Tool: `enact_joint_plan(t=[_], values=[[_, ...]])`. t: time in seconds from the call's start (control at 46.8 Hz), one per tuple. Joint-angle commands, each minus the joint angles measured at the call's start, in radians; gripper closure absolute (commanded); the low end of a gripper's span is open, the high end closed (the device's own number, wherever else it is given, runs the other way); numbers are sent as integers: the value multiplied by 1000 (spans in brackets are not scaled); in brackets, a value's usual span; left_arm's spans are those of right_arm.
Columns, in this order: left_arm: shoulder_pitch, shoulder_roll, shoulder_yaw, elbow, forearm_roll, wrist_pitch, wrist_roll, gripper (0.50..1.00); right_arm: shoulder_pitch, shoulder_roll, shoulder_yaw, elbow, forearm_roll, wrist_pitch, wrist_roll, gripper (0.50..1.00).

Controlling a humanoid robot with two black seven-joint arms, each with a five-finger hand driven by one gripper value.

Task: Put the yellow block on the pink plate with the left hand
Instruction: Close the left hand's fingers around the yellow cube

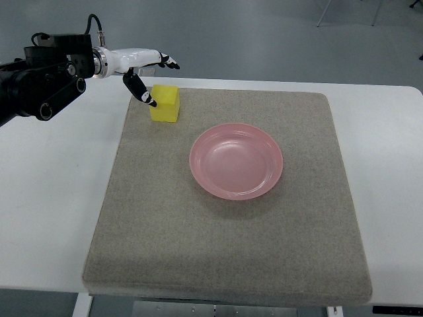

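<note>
Setting: lab or test room. Evidence: plain white table (46, 198) carrying 1 grey felt mat (225, 244); bare grey floor (264, 33); metal furniture legs (325, 13) at top edge.

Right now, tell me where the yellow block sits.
In the top view, the yellow block sits on the grey mat's far-left corner, beside the left hand.

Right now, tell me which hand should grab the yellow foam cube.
Left. The left hand is spread open right at the yellow foam cube on the grey felt mat, thumb at its left face. No right arm shows.
</note>
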Motion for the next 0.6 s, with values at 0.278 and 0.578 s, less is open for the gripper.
enact_joint_plan(t=[0.278,0.578], values=[[45,-26,10,2,-2,2,-2,551,0,0,0,0,0,0,0,576],[51,-26,9,3,3,11,-31,544,0,0,0,0,0,0,0,576]])
